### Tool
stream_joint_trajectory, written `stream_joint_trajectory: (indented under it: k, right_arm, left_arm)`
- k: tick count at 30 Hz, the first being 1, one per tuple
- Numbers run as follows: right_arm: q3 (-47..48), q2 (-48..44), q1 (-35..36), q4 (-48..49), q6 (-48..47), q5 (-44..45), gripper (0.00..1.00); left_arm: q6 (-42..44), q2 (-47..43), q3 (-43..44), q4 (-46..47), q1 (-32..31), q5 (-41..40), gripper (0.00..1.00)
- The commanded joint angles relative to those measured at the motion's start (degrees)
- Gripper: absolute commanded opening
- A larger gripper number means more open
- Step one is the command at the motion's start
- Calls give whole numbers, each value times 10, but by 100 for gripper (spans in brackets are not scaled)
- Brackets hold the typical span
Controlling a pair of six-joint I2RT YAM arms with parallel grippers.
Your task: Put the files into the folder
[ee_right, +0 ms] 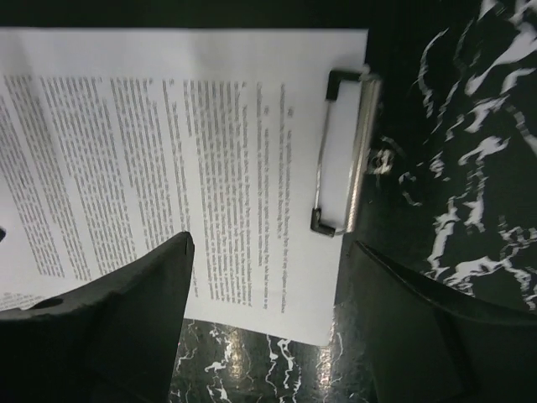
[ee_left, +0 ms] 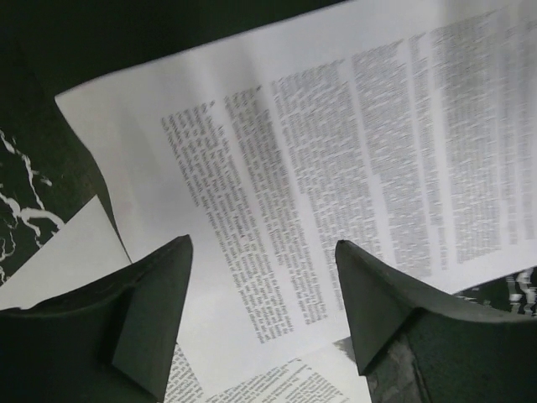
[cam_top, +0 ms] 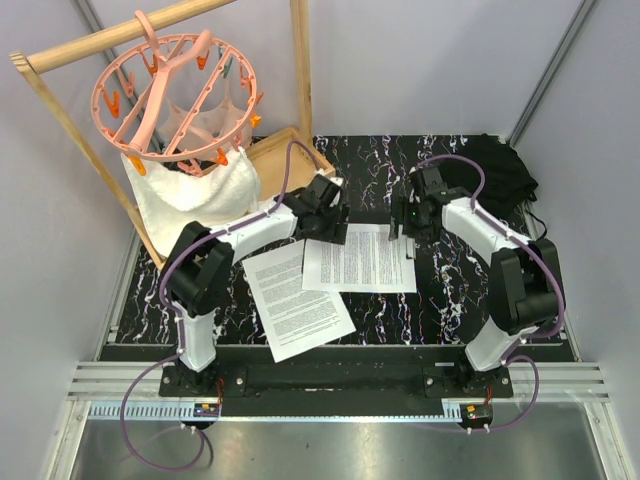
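Spread wide w/ nothing pinched, left gripper (ee_left: 260, 252) hangs low over the left end of the top printed sheet (cam_top: 360, 258), prob. to steady or square it. A 2nd sheet (cam_top: 297, 300) lies loose front-left on the marble tabletop (cam_top: 470, 300), overlapped by the first & not yet in the folder (ee_right: 168, 13). Top sheet rests on that black board w/ its right edge seemingly under the silver clip (ee_right: 344, 151); right gripper (ee_right: 273, 243), likewise agape & empty, sits over the clip end, presumably placed to work it.

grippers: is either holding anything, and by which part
Nothing is held: the left gripper is open over a sheet, the right gripper open near the clip.
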Motion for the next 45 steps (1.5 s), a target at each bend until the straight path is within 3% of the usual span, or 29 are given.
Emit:
stream_joint_trajectory:
  k: [1, 8, 17, 25, 36, 42, 45]
  right_arm:
    - [61, 28, -18, -27, -34, 48, 82]
    - [100, 91, -20, -5, -59, 49, 60]
    - [103, 139, -20, 1, -72, 61, 64]
    - [95, 152, -20, 7, -67, 65, 44]
    - [68, 159, -20, 11, -68, 87, 49]
    - [59, 157, -20, 12, -65, 81, 38]
    - [58, 161, -20, 16, -65, 79, 38]
  left_arm:
    - [12, -16, 73, 10, -2, 36, 74]
    - [1, 72, 132, 7, -3, 72, 73]
    - [5, 129, 134, 11, -8, 46, 69]
    - [7, 130, 115, 17, -8, 37, 68]
    - [12, 107, 100, 19, -15, 33, 67]
    - [12, 96, 105, 14, -19, 33, 67]
    - [14, 88, 111, 5, -20, 36, 67]
